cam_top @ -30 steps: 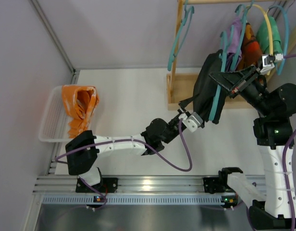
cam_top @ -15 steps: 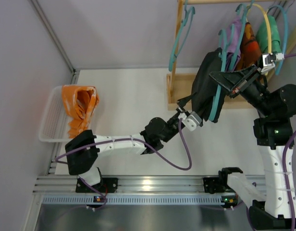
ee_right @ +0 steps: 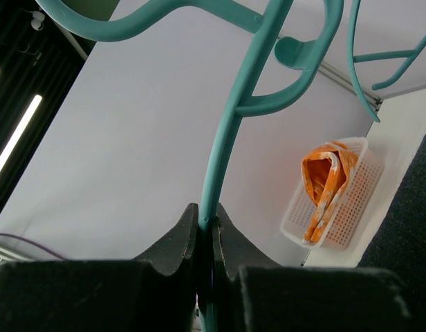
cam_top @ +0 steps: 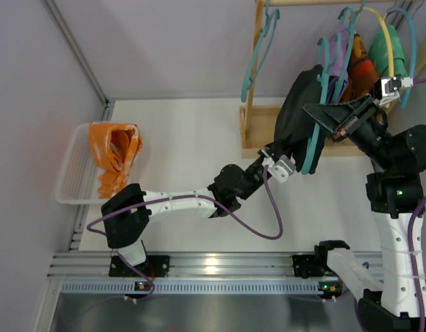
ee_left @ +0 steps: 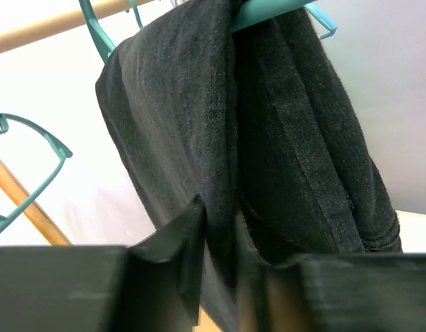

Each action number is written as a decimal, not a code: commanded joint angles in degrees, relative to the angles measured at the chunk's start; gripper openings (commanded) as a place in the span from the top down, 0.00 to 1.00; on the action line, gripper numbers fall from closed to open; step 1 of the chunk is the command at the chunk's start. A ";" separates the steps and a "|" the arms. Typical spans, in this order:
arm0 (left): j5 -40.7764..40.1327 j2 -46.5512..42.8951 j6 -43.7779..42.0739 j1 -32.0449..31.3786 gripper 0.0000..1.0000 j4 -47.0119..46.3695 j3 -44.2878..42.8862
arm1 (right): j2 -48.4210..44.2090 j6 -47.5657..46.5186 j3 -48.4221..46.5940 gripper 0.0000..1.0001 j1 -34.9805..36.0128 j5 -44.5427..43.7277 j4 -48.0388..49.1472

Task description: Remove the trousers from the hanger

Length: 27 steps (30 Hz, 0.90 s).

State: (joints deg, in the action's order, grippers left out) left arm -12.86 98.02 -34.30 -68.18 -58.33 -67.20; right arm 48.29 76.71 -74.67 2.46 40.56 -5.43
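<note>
White tabletop (cam_top: 192,131) is seen beneath a wooden rack (cam_top: 252,83). Black trousers (ee_left: 289,138) are draped over a teal hanger (ee_right: 230,131) near the rack, with their long axis hanging downward and the legs pointed toward the table. A lower fold is pinched by the left gripper (ee_left: 220,252). The hanger's stem is clamped between the fingers of the right gripper (ee_right: 206,232).

the top external camera is looking steeply down from above, taking in the whole table (cam_top: 185,138). the left wrist camera is facing upward, very near the trousers (ee_left: 268,138). the right wrist camera is looking up along the teal hanger (ee_right: 225,152), sharing the distant white basket (ee_right: 358,200) with the top view.
</note>
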 commanded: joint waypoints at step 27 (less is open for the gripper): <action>-6.56 -21.90 3.01 0.77 1.00 19.03 -10.14 | -5.58 -15.18 20.79 1.00 -0.44 3.13 2.80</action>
State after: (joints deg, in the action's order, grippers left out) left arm -17.67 82.02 -32.23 -67.44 -32.08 -70.30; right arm 43.57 65.54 -54.81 2.44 43.81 -5.50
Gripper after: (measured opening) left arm 0.060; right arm 0.055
